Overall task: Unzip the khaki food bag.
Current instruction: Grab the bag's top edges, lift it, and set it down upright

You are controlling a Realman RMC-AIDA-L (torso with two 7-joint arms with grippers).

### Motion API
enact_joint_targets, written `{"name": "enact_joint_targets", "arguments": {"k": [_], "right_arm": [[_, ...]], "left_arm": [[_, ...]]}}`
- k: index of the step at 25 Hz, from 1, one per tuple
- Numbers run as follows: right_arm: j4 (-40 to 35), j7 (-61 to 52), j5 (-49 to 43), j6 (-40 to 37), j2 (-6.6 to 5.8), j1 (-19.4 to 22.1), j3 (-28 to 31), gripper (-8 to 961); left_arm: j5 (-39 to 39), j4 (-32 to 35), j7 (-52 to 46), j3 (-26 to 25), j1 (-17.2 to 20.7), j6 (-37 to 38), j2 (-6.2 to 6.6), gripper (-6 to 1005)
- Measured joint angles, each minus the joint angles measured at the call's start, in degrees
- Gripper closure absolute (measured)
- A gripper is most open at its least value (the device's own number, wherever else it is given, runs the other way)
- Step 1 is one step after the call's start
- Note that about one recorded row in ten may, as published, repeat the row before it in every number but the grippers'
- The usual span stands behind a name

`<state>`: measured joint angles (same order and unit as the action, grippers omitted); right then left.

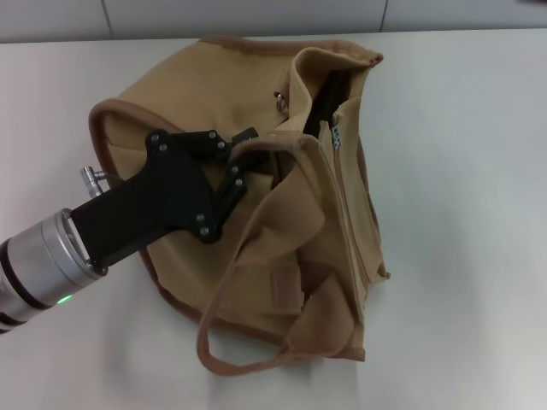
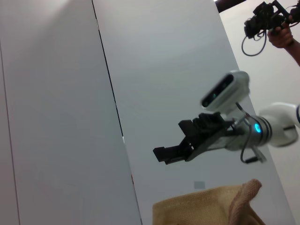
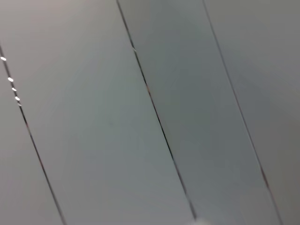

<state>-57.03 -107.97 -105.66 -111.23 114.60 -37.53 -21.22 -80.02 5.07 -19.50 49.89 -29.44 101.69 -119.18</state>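
**A:** Khaki food bag point(image 1: 256, 213) — where does it sit, and how far along is the unzipping?

**B:** It fills the middle of the head view, slumped on the white worktop point(image 1: 461, 213). The zipper point(image 1: 335, 137) runs from the upper right of the bag downward. At its upper end there is a dark gap between the two fabric edges, so I judge that stretch to be open. Lower down the edges lie close together, and I cannot tell whether the teeth there are parted or joined.

**A:** So it is partly done?

**B:** That is my reading: the upper part is undone, and the rest may remain. The metal pull seems to hang near the top of the seam, though it is too small to be sure.

**A:** And the left tool?

**B:** The left tool point(image 1: 244, 158) comes in from the lower left of the frame and lies across the bag's upper-left side. Its tip is at a handle strap point(image 1: 282, 147), just left of the zipper's open end. The strap curves partly over the fingertips, and the tool is clenched on it.

**A:** The right tool?

**B:** The right tool point(image 2: 178, 147) shows only in the left wrist view, raised well above a corner of the bag, its fingers parted and grasping nothing.
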Motion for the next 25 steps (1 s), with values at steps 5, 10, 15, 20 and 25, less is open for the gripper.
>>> {"name": "enact_joint_targets", "arguments": {"k": [5,10,15,20,25], "right_arm": [[-5.40,-13.36,0.16,-3.60,-5.08,-1.47,-7.66,225],[-6.53,-9.21,3.56,-13.29,-4.59,-0.70,-9.28,224],[-6.74,3.82,6.62,-13.59,-0.71,5.92,-14.07,225],[-5.10,13.00,6.37,-12.42,2.72,9.18,-15.34,225],[-1.40,15.76,6.16,-8.59,3.44,9.05,-15.48,226]], "left_arm": [[-0.03,-0.08,0.00,0.03,0.00,-0.34,0.00,917],[-0.02,-0.25,0.00,0.04,0.08,-0.73,0.00,917],[0.05,-0.31,-0.01,0.04,0.05,-1.09,0.01,917],[-0.07,-0.33,-0.02,0.03,-0.12,-1.40,0.00,917],[-0.07,-0.50,-0.02,0.03,-0.42,-1.42,0.00,917]]}}
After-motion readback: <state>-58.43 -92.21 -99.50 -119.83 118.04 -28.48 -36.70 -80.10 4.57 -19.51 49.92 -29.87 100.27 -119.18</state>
